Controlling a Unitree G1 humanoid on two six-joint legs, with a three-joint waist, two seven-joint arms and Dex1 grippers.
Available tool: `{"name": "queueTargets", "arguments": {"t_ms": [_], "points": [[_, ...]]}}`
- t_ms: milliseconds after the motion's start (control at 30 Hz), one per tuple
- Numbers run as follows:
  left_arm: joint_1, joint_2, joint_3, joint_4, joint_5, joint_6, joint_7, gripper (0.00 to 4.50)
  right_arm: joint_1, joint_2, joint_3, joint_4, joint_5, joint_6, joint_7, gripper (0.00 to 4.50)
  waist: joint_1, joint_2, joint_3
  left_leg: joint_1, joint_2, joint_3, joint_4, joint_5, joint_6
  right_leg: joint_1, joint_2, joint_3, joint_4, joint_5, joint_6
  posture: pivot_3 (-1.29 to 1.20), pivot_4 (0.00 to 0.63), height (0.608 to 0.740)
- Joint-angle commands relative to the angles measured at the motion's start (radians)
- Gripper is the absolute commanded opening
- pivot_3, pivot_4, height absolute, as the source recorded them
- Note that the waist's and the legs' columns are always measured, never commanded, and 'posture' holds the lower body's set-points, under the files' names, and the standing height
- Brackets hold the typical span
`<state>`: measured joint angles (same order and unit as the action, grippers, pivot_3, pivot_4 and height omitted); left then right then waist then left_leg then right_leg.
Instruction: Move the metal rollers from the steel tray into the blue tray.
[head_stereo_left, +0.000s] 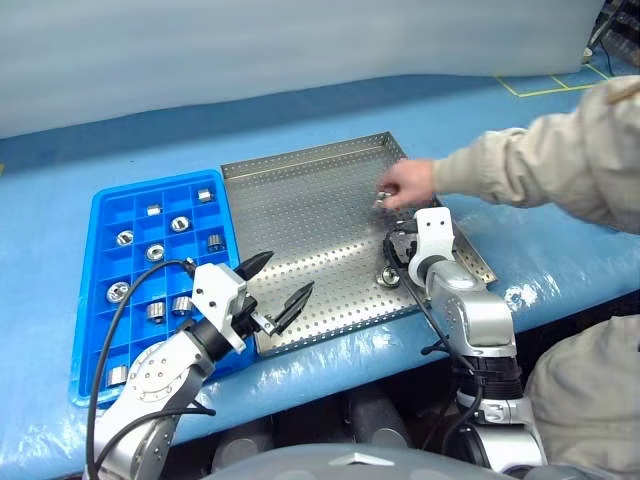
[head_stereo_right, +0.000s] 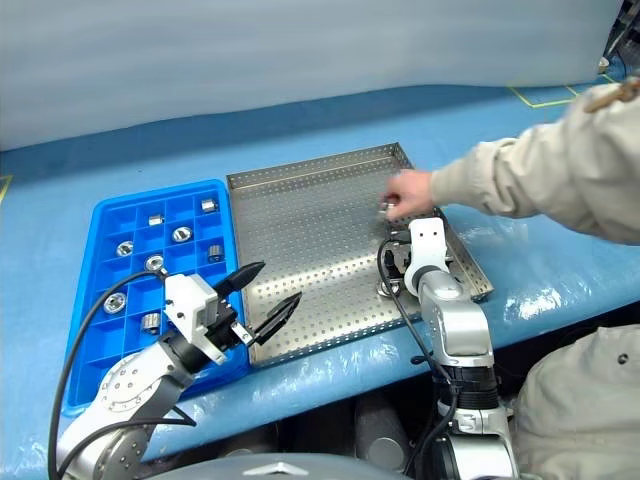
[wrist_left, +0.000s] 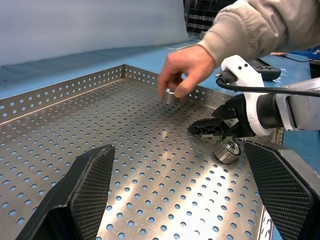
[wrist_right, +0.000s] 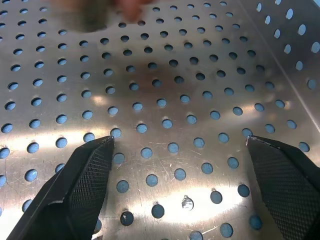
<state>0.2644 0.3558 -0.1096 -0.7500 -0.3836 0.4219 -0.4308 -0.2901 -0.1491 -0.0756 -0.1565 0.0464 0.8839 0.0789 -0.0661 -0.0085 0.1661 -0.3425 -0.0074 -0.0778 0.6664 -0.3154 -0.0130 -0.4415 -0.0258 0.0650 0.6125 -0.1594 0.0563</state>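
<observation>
Waiting with right gripper (head_stereo_left: 400, 262) spread beside roller (head_stereo_left: 388, 277) on steel tray (head_stereo_left: 300, 210); avoiding person's hand (head_stereo_left: 408, 183); left gripper (head_stereo_left: 275, 285) spread.

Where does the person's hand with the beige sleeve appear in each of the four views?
Left eye view: the person's hand is over the far right part of the square perforated steel tray.
Right eye view: the hand is at the same place.
Left wrist view: near the tray's far corner, pinching a small silver metal roller.
Right wrist view: a blur over the tray, ahead of the right tool.
Shared landmark: the steel tray.
</observation>
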Motion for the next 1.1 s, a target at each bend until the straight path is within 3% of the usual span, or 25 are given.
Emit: {"name": "queueTargets", "arguments": {"t_ms": [33, 433, 733, 1100], "points": [[0.001, -0.003, -0.002, -0.024, -0.004, -0.019, 0.003, 4.5, -0.006, -0.002, -0.004, -0.011, 0.001, 0.003, -0.008, 4.46, 0.0, 0.0, 0.0, 0.0, 0.0, 0.0, 0.0, 0.0, 0.0, 0.0, 0.0, 0.0, 0.0, 0.0, 0.0, 0.0, 0.15, 0.74], [0.003, -0.001, -0.002, -0.031, -0.004, -0.016, 0.011, 4.5, -0.023, 0.006, -0.003, -0.017, 0.004, -0.018, -0.01, 4.46, 0.0, 0.0, 0.0, 0.0, 0.0, 0.0, 0.0, 0.0, 0.0, 0.0, 0.0, 0.0, 0.0, 0.0, 0.0, 0.01, 0.15, 0.74], [0.016, -0.001, 0.003, -0.045, 0.004, -0.016, 0.032, 4.5, -0.149, 0.064, 0.055, -0.03, 0.031, -0.18, 0.028, 4.46, 0.0, 0.0, 0.0, 0.0, 0.0, 0.0, 0.0, 0.0, 0.0, -0.001, 0.0, 0.0, 0.0, 0.002, 0.003, 0.06, 0.15, 0.74], [0.071, -0.009, 0.007, -0.081, 0.027, -0.031, 0.077, 4.5, -0.249, 0.146, 0.166, 0.134, 0.047, -0.232, 0.095, 4.46, 0.043, 0.0, 0.0, 0.0, 0.0, -0.001, -0.002, 0.0, 0.0, -0.002, 0.0, 0.0, 0.0, 0.004, 0.0, 0.15, 0.15, 0.74]]}}
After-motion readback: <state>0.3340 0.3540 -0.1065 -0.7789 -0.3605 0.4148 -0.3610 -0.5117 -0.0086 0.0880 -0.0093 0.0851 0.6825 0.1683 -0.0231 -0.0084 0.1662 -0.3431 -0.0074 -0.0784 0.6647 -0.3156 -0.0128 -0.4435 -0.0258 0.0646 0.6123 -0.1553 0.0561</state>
